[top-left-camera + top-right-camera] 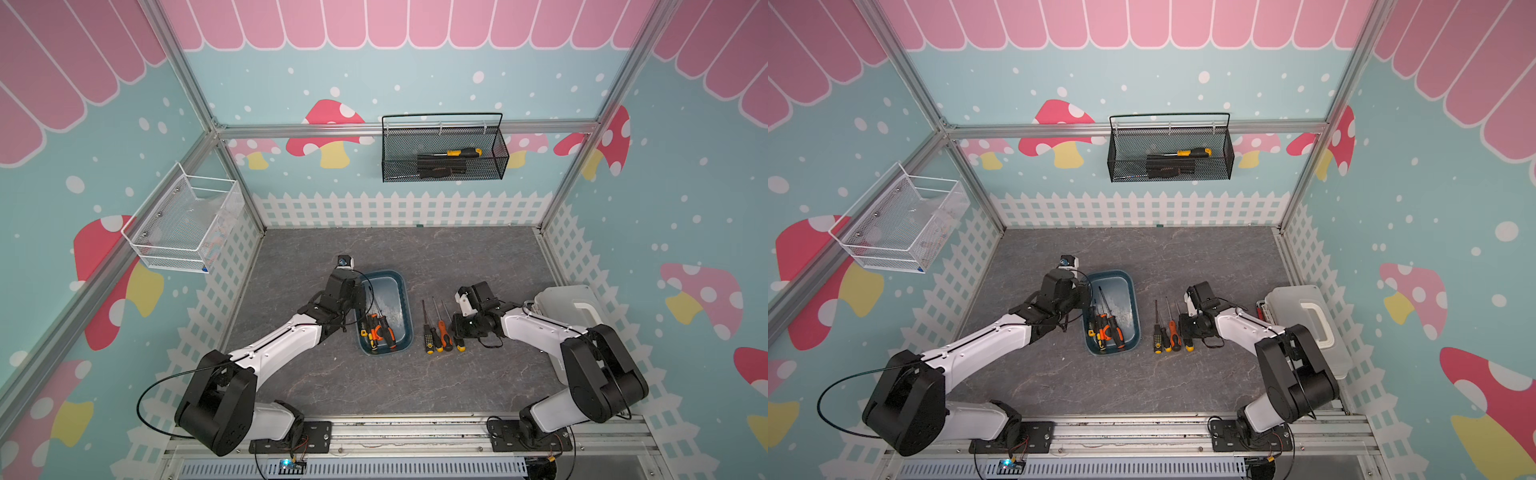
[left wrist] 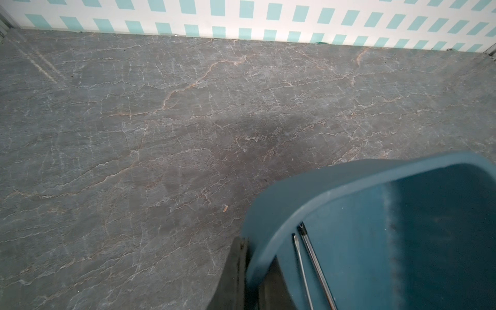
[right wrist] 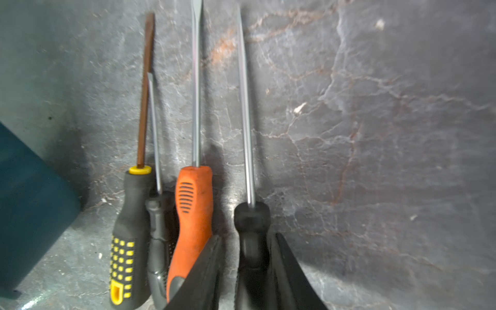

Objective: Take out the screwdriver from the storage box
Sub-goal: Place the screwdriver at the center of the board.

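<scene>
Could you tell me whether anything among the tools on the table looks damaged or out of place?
One thing stands out: the yellow-and-black screwdriver, the one lying nearest the blue box, has a brown, rusty-looking shaft, unlike the bright metal shaft of the orange screwdriver close by. Otherwise the row lies neatly, roughly parallel.

Left pincer (image 2: 253, 273) clamped, right pincer (image 3: 247, 241) jaws parted
</scene>
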